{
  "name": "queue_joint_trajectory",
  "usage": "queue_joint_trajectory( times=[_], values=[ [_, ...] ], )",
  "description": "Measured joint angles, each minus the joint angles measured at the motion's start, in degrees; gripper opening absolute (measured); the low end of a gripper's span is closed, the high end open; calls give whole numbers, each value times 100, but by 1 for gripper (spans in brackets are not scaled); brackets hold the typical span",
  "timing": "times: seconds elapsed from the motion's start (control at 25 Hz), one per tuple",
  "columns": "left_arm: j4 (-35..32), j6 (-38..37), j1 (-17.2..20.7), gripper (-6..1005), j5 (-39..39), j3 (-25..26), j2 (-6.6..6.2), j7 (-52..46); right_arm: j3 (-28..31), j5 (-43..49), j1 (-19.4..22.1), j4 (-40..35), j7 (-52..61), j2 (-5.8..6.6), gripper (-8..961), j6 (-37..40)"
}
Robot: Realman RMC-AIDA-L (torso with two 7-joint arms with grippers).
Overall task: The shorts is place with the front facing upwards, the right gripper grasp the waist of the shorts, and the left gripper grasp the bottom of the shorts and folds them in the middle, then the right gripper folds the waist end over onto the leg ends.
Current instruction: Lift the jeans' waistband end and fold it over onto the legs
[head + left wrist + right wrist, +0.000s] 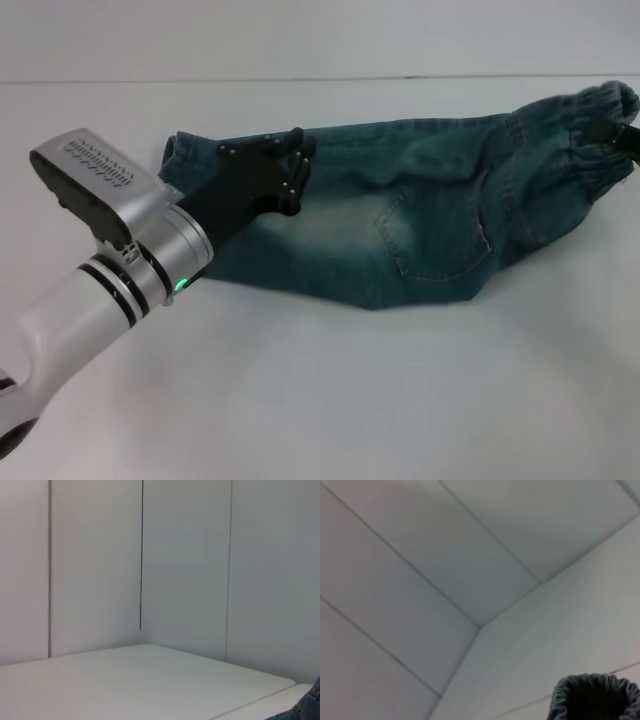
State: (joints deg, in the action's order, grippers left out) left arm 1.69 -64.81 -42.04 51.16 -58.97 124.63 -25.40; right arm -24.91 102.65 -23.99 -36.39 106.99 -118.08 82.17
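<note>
The blue denim shorts (420,215) lie folded lengthwise across the white table, leg ends to the left and elastic waist (590,130) at the far right. My left gripper (297,172) hovers over the leg half of the shorts, its black fingers partly closed and holding nothing. At the right edge of the head view, my right gripper (626,135) is shut on the bunched waistband, which is raised a little off the table. The gathered waistband (594,696) also shows in the right wrist view. A scrap of denim (307,707) shows in the left wrist view.
The white table (330,390) stretches in front of the shorts and to both sides. A pale panelled wall (185,565) stands behind the table's far edge.
</note>
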Motion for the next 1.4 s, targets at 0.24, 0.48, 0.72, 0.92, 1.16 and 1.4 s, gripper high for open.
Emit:
queue_joint_trajectory(
  times=[0.24, 0.48, 0.72, 0.92, 1.16, 1.4],
  values=[
    [286, -35, -261, 78, -7, 21, 0, 176, 97, -218, -20, -283, 332, -85, 91, 843],
    [651, 21, -580, 4, 53, 308, 0, 637, 64, -350, -52, -627, 884, -104, 91, 1416],
    [1047, 136, -807, 4, 711, 1114, 0, 1204, 101, -351, -8, -703, 1105, -135, 92, 1625],
    [1420, 601, -907, 4, 1796, 2384, -1, 2030, 70, -404, -88, -686, 1226, -136, 92, 1811],
    [1584, 769, -775, 4, 2876, 3304, 0, 2314, -96, -570, -678, -670, 1336, -132, 91, 1800],
    [1747, 741, -705, 5, 3214, 3436, 0, 2313, -807, -541, -1494, -578, 1343, -104, 87, 1051]
  ],
)
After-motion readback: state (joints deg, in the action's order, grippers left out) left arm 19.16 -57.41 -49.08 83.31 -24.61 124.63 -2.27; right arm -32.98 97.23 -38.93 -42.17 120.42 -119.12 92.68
